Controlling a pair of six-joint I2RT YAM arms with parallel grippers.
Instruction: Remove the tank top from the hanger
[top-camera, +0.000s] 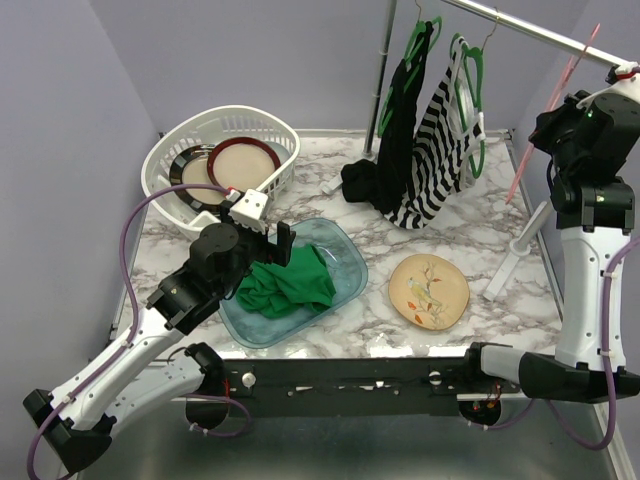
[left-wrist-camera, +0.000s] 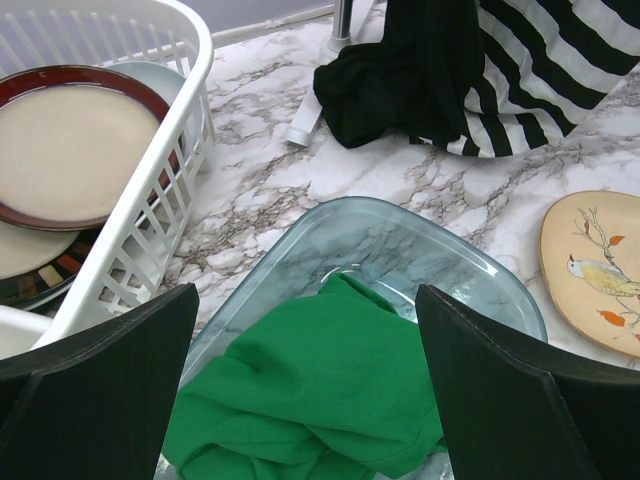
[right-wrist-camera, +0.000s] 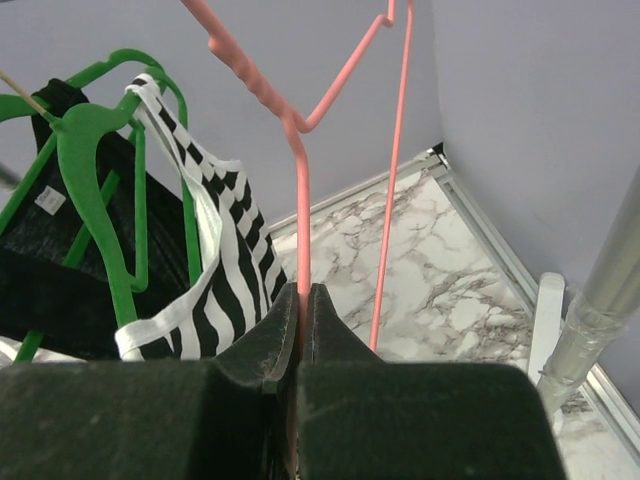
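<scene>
Cloth, green and bunched so its cut is unreadable, lies in the glass dish on the counter. Left end effector hangs just above it, fingers spread wide. Right end effector is clamped on the bare pink hanger, whose top runs out of its wrist view.

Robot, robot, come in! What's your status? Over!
Left gripper open over green garment in glass dish. Right gripper shut on bare pink hanger. Striped top hangs nearby.
</scene>
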